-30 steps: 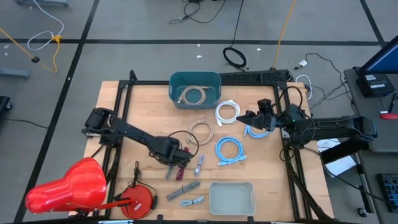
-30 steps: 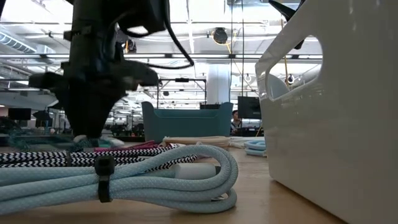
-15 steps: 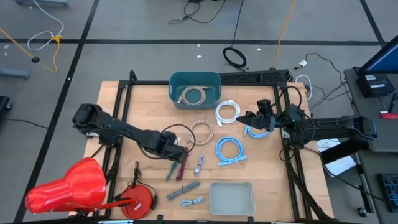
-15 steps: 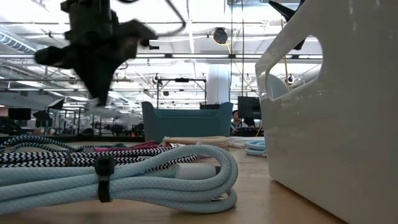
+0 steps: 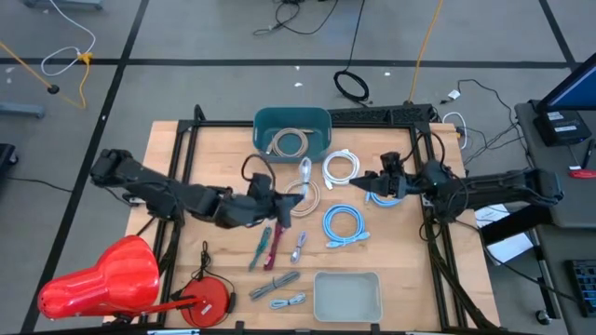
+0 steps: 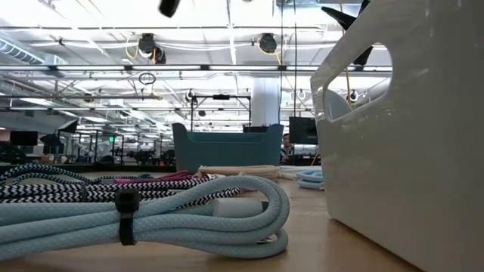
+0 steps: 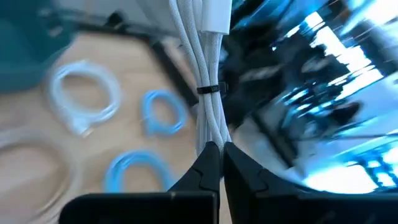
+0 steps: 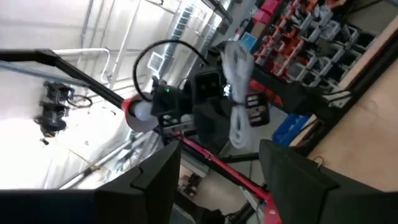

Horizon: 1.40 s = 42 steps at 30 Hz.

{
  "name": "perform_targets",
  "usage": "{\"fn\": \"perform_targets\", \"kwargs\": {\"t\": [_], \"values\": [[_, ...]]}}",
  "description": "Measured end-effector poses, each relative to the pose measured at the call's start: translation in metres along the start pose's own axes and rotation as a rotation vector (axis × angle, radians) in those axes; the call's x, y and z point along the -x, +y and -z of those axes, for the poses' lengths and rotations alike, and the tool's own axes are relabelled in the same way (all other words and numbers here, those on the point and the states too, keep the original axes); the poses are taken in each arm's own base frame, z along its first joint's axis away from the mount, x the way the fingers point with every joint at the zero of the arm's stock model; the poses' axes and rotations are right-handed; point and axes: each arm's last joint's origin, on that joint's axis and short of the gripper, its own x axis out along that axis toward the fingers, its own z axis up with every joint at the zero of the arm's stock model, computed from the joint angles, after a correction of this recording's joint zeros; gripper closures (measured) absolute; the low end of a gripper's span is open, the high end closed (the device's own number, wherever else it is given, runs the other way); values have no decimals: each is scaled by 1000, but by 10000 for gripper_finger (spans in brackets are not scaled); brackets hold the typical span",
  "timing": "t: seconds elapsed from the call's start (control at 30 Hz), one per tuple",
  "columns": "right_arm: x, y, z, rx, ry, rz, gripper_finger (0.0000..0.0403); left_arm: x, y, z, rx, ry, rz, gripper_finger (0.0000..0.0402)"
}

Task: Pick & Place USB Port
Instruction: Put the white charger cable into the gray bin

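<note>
Two arms over the wooden table [image 5: 223, 149]. Left arm reaches in from the table's left edge, stretched high across toward the middle; left gripper [image 5: 281, 207] sits near table centre, fingers [image 7: 208, 163] pinched tight on a bundled white USB cable [image 5: 304, 174]. Cable is lifted off the table, sticking out past the fingertips toward the teal bin [image 5: 292, 132], a black tie around its middle in the left wrist view [image 7: 209, 89]. Right wrist view shows the same white bundle [image 8: 239, 93] hanging from the left gripper.

Right arm comes in from the table's right edge, roughly level, right gripper [image 5: 374, 180] held over a light blue cable coil [image 5: 382, 196] near the right side, fingers [image 8: 288, 180] spread apart, nothing between them.

On the table: white coil [image 5: 341, 167], beige coil [image 5: 302, 194], larger blue coil [image 5: 344, 224], white bin [image 5: 347, 296] at the front edge, pink and grey bundled cables [image 5: 268, 247] beside it. Low view: light blue cable [image 6: 144, 217] and black-white braided cable [image 6: 91, 192] up close.
</note>
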Motion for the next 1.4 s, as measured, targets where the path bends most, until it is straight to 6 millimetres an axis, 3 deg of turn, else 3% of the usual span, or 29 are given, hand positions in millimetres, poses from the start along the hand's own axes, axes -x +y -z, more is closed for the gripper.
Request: {"fn": "perform_targets", "kwargs": {"t": [0.4,0.53,0.83,1.07,1.2,1.4], "values": [[-14,-4,15,-24,-61,-27,192,-24,4,-28,17,-14,139,399],[-15,-6,16,-25,-60,-24,192,-37,4,-21,27,15,189,400],[-16,-8,16,-24,-65,-25,192,-88,-23,0,17,155,219,400],[-16,-6,16,-32,-54,-41,197,-96,-28,3,-22,219,162,399],[-16,-6,18,-54,-28,-50,233,-94,-28,-2,-20,214,156,397],[-16,-5,21,-38,-10,-54,349,-96,-27,-4,-15,206,155,397]]}}
